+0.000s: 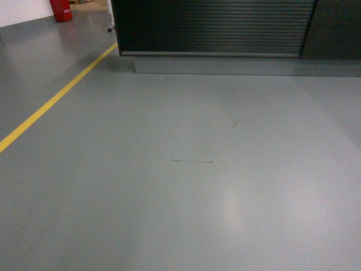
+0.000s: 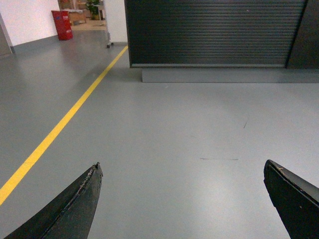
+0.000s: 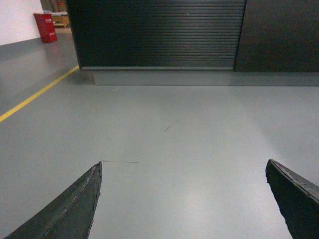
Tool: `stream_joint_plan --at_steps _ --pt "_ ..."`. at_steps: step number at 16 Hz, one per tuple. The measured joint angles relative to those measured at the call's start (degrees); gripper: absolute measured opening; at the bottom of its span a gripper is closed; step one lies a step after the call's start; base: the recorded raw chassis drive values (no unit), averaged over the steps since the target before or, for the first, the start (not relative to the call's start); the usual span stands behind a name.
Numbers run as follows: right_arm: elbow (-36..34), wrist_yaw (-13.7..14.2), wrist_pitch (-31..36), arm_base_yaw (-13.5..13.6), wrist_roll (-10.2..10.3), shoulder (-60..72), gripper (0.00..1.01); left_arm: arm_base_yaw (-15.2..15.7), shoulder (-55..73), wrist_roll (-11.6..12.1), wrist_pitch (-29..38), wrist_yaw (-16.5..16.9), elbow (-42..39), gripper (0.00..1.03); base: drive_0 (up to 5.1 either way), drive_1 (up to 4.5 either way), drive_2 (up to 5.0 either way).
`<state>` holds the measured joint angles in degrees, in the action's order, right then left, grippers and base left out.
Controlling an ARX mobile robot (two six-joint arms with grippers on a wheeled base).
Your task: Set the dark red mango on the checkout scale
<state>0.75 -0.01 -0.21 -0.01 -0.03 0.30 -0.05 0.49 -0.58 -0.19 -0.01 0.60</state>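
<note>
Ahead, bare floor (image 1: 186, 186) reaches the checkout (image 1: 214, 28) plinth; both end effectors (image 2: 182, 172) (image 3: 183, 172) spread, seemingly empty

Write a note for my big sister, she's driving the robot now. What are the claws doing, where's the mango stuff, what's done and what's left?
Left gripper: open, nothing in it, pointing at bare floor.
Right gripper: open, nothing in it as well.
Checkout: straight ahead across the grey floor. Only its ribbed black front and grey plinth show; the top is out of view.
Mango and scale: in none of the three views.
Done: nothing that shows here; no fruit is held.
Left: find the mango, pick it up, get to the checkout, find the scale, set the mango on it.
Also there: a yellow line on the floor to the left and a red object far left.
</note>
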Motion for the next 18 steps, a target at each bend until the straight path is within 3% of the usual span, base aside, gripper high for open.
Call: stream_joint_plan --at_steps 18 --pt "0.0 0.0 0.0 0.0 0.0 0.0 0.98 0.0 0.0 0.0 0.0 0.0 0.0 0.98 0.0 0.0 0.0"
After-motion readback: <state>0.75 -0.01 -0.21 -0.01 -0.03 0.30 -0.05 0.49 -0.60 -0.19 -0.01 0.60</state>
